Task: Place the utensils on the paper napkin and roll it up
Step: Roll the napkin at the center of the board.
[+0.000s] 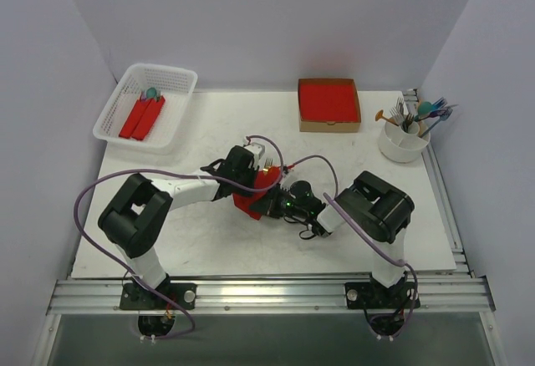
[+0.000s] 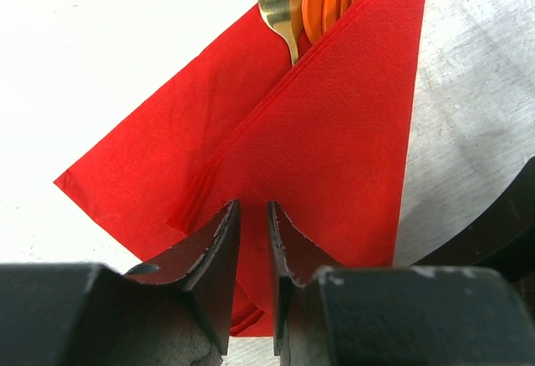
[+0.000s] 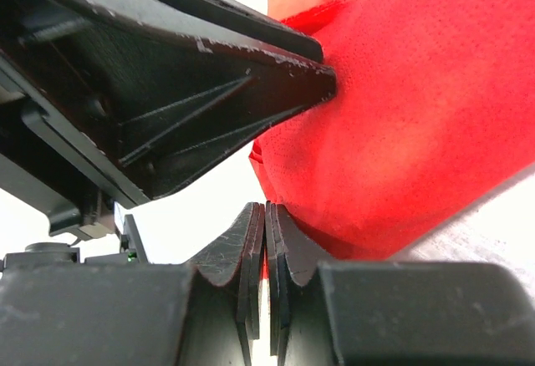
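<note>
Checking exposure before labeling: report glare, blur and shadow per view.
Top external: even, soft light, sharp. Left wrist: table blown out white, napkin crisp, left end effector dark. Right wrist: napkin close and soft, bare table washed out.

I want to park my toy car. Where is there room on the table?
Bare table lies between the basket and the cardboard box, and along the near edge between the left arm and right arm. Crowded middle: left gripper and right gripper meet at the red napkin.
</note>
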You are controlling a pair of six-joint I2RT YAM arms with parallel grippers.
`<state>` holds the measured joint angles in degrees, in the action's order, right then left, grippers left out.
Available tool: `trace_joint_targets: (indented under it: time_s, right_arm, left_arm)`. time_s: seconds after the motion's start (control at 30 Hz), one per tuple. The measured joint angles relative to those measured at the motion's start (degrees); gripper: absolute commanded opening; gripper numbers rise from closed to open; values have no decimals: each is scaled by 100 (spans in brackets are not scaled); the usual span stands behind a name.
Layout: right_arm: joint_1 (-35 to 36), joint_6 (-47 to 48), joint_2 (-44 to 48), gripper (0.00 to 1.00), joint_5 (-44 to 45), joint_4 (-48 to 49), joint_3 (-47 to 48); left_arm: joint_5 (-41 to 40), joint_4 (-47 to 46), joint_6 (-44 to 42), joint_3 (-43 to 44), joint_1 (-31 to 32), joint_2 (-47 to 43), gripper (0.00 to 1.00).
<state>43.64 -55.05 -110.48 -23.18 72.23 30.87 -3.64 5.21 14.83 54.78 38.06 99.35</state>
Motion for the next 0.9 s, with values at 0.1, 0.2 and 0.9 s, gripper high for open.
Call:
trace_joint_targets:
  time_s: [0.1, 0.2, 0.9]
  right_arm:
    - [31, -2, -15, 4, 44, 50, -42]
    - [33, -26, -107, 3, 44, 201, -63]
    - [46, -68, -258, 3, 42, 520, -111]
  left_arm:
    - [-2, 74, -13, 70, 0, 0, 28]
    - [-26, 151, -42, 179, 0, 0, 29]
    - [-254, 667, -44, 413, -789, -479, 49]
